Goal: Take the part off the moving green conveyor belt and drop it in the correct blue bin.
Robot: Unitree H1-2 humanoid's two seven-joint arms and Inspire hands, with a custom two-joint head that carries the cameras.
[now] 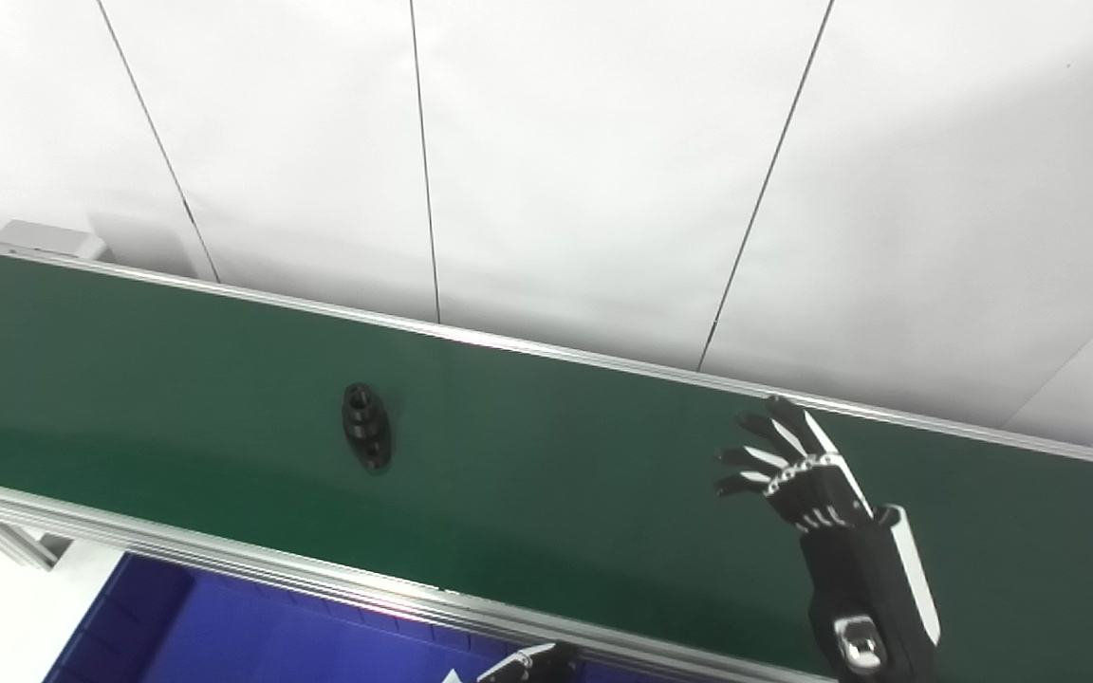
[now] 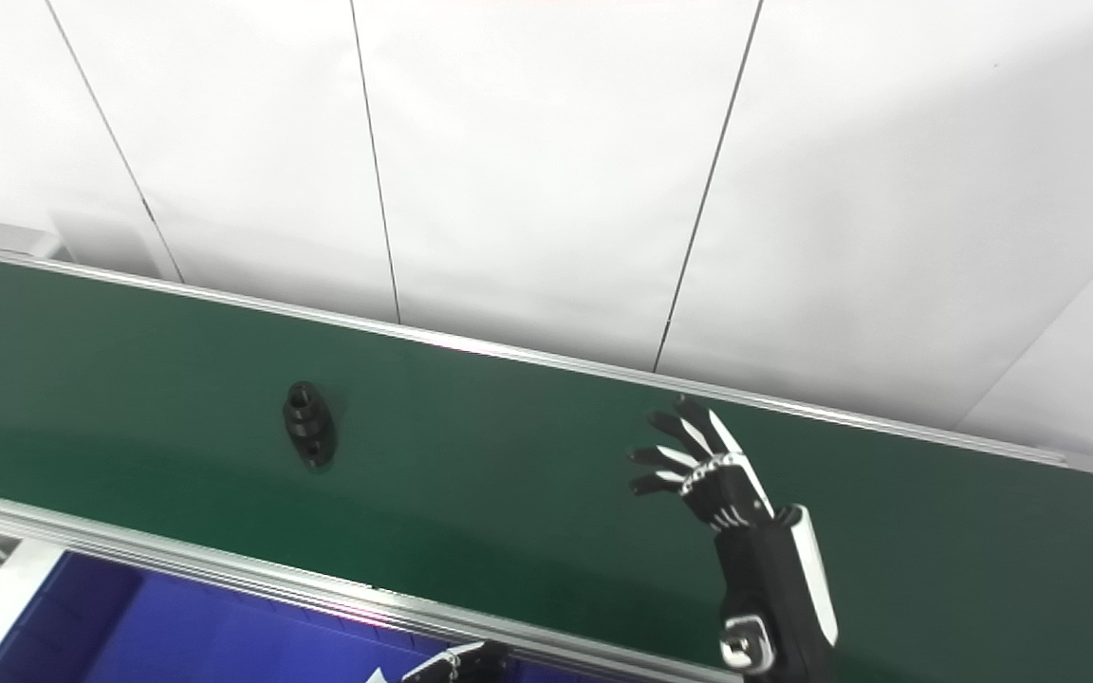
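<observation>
**Part riding the belt, my right hand waiting open**

My right hand [image 1: 798,465] hangs over the green conveyor belt [image 1: 556,455] toward its right end, close to the far rail, fingers spread and holding nothing. The part [image 1: 366,427] lies well apart from it, out toward the belt's left half and roughly midway between the far rail and the near rail. It is a small black piece, oval in outline, with a raised round boss at one end and what look like holes through the flange.

I judge it to be rigid, either metal or hard plastic, and light enough for a fingertip pinch. Its finish looks smooth, so it could slide on the belt if I nudge it before closing. The best hold, I think, is across the narrow width of the oval flange, thumb on one long side and fingers on the other; the boss is too small to trust.

My left hand [image 1: 532,661] barely shows at the bottom edge, below the near rail and above the blue bin [image 1: 224,631]; I cannot tell whether it is open or closed.

The right eye view adds the belt's right end, with a sliver of blue just beyond it that may be another bin. The left eye view cuts that end off, but shows about as much of the bin under the near rail.
</observation>
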